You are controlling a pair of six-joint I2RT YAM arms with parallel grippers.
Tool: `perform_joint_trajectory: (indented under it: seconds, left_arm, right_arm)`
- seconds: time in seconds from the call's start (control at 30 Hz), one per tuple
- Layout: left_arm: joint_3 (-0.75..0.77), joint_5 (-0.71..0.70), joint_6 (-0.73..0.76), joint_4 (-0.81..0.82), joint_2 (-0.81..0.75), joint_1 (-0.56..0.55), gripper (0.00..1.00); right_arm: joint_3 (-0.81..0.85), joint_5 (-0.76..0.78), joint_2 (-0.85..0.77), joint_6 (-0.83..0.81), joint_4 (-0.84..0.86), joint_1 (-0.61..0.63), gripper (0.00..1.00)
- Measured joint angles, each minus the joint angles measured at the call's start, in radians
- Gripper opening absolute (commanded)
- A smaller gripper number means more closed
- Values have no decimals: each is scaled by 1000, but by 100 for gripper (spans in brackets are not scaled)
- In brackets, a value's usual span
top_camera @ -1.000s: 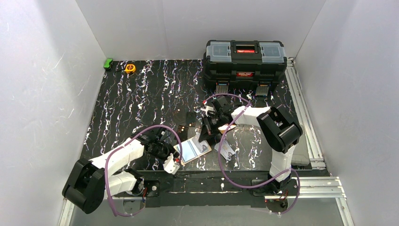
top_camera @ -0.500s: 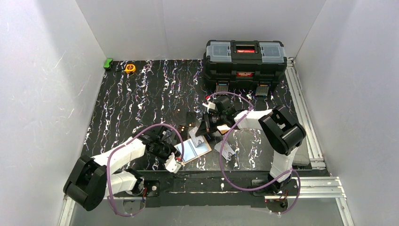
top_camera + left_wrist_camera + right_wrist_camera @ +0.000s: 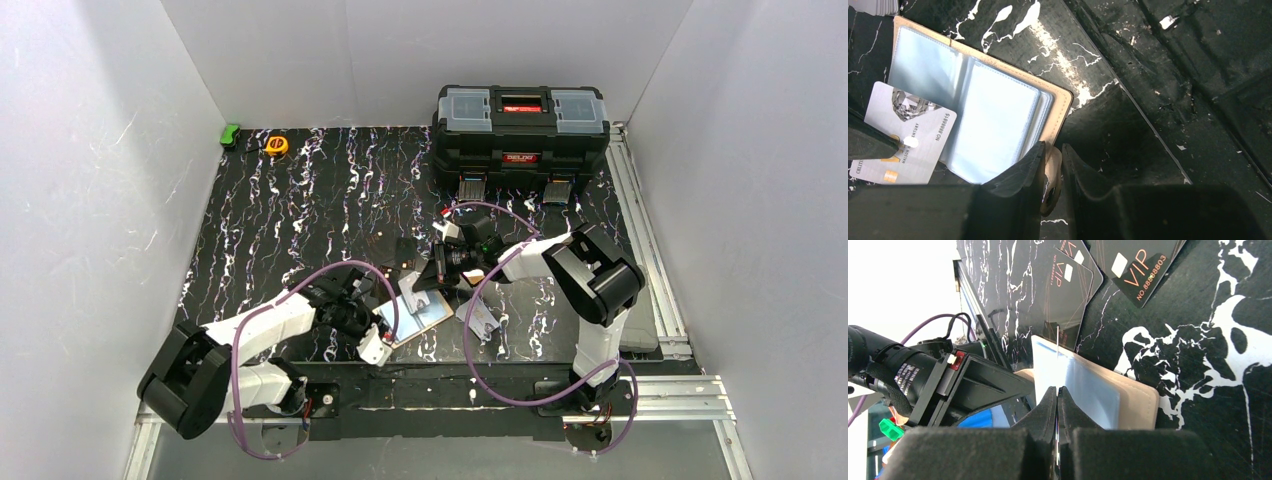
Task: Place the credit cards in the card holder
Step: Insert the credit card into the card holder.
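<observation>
The cream-beige card holder lies open on the black marbled table, its clear sleeves facing up; it also shows in the top view. My left gripper is shut on the holder's snap tab at the near edge. My right gripper is shut on a silver-white credit card, which appears edge-on in the right wrist view. The card's lower edge rests over the holder's left sleeve. A second pale card lies on the table right of the holder.
Black VIP cards lie flat just beyond the holder. A big black toolbox stands at the back right. A yellow tape measure and a green object sit in the far left corner. Metal rails run along the right edge.
My right gripper has carried the silver-white card a little left, over the open holder. My left jaws have narrowed onto the snap tab.
</observation>
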Motion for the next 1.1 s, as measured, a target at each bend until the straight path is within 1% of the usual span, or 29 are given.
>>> perform_joint_trajectory:
  seconds: [0.4, 0.7, 1.1]
  left_arm:
    - [8, -5, -57, 40, 21, -28, 15]
    - [10, -12, -77, 45, 24, -45, 14]
    - [21, -18, -104, 50, 39, -61, 13]
  right_arm:
    - [-4, -16, 19, 5, 2, -8, 1]
    - [-83, -16, 11, 18, 49, -40, 1]
    - [-84, -62, 17, 33, 79, -40, 1]
